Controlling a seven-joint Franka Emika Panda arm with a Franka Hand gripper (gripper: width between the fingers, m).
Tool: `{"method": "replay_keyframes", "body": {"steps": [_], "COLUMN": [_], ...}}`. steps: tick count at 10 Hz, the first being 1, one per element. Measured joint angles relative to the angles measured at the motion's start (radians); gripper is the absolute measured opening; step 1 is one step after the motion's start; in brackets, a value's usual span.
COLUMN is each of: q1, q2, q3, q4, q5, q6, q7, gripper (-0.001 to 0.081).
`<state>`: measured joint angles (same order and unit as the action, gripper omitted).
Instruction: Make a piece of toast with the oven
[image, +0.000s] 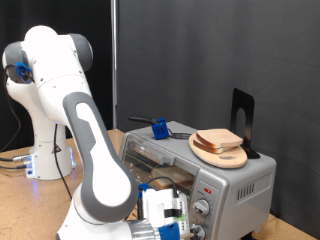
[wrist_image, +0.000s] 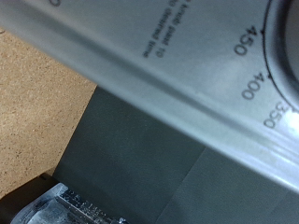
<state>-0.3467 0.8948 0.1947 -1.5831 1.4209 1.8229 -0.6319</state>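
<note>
Numerals 450, 400 and 350 curve round a dial (wrist_image: 288, 56) at the edge of the wrist view, printed on the silver front of the oven (wrist_image: 168, 65); a few lines of small print beside them are too blurred to read. That view also shows a patch of brown bench (wrist_image: 37, 112), visible in the exterior view too. Only the exterior view shows the two pieces of toast (image: 219, 139), lying on a round wooden board (image: 218, 153) on top of the oven (image: 235, 180), with a black stand (image: 241, 115) behind it. There the claw (image: 172, 212) sits low against the oven's front, close to the knobs (image: 205, 210). Whether its fingers are spread or closed, I cannot tell; nothing shows between them.
</note>
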Motion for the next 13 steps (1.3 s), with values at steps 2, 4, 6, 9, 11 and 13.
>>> {"method": "replay_keyframes", "body": {"steps": [2,4,6,9,11,13], "q1": [0.0,-0.003,-0.012,-0.047,-0.09,-0.127], "q2": [0.0,-0.007,-0.02,-0.063,-0.091,-0.124], "q3": [0.0,0.0,-0.004,-0.025,-0.036,-0.045], "q4": [0.0,0.003,0.003,-0.004,-0.006,-0.016], "q5": [0.0,0.019,0.021,-0.033,-0.081,-0.1], "q6": [0.001,0.005,0.005,-0.095,-0.232,-0.297], "q7": [0.013,0.021,0.054,0.224,0.329,0.375], "gripper": [0.0097,0.0106,0.03,0.0615,0.0768,0.0805]}}
